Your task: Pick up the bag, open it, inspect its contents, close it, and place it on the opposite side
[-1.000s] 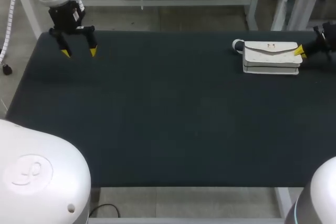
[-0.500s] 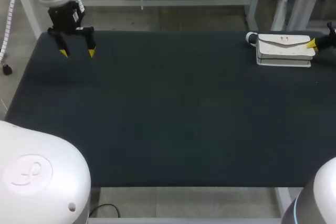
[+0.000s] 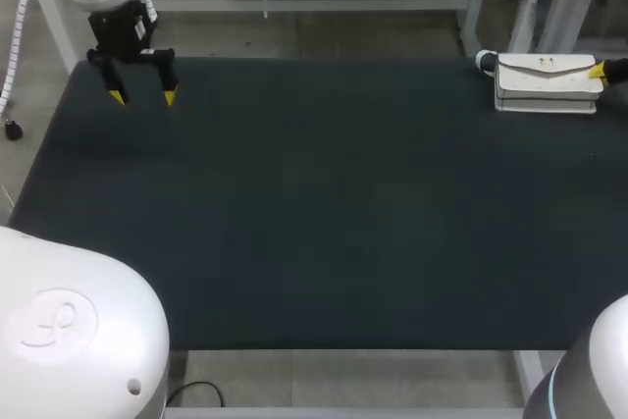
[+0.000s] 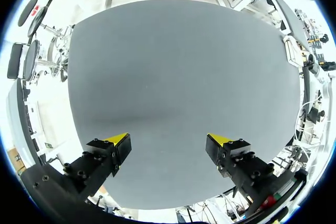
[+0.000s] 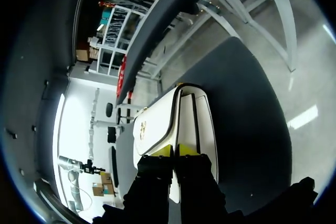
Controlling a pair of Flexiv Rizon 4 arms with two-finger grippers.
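Head view: white bag [image 3: 547, 82] is at the far right end of the table [image 3: 314, 223], near the back edge, w/ our right gripper [image 5: 173, 150] at its right end. Right wrist view shows both yellow tips pinched nearly together on a thin edge of the bag, so we judge it clamped on. Can't tell whether the bag is off the table. Left gripper [image 3: 142, 97] hangs spread wide and empty over the far left corner, well apart. We reckon we're in the final placing step. Next is letting go: the right gripper must open and leave the bag at the far right.
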